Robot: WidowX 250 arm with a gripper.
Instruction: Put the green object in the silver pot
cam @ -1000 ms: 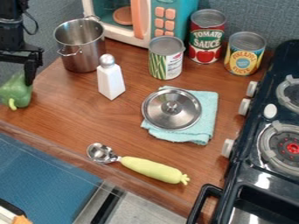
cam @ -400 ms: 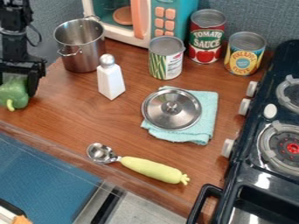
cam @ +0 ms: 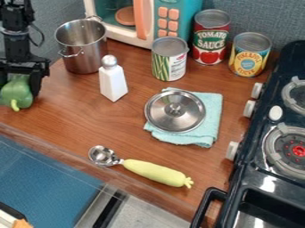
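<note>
Shifted slightly rightward are the black two-finger gripper [cam: 18, 89] and the green toy bell pepper [cam: 17, 94], apparently pinched by it, left of and nearer than the silver metal pot [cam: 84, 54]. Grasping is seemingly accomplished; transfer and release into the pot are left.

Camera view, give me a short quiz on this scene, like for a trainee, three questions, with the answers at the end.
1. True or false: the round silver lid lies on the folded light-blue cloth.
2. Which stands nearest the tall shiny silver pot?
A) the red-labelled tomato can
B) the white four-sided shaker with a silver top
C) the yellow-labelled pineapple can
3. Name the thing that the black two-finger gripper is at, by the view's left edge.

Key: 1. True. 2. B. 3. The green bell pepper.
</note>
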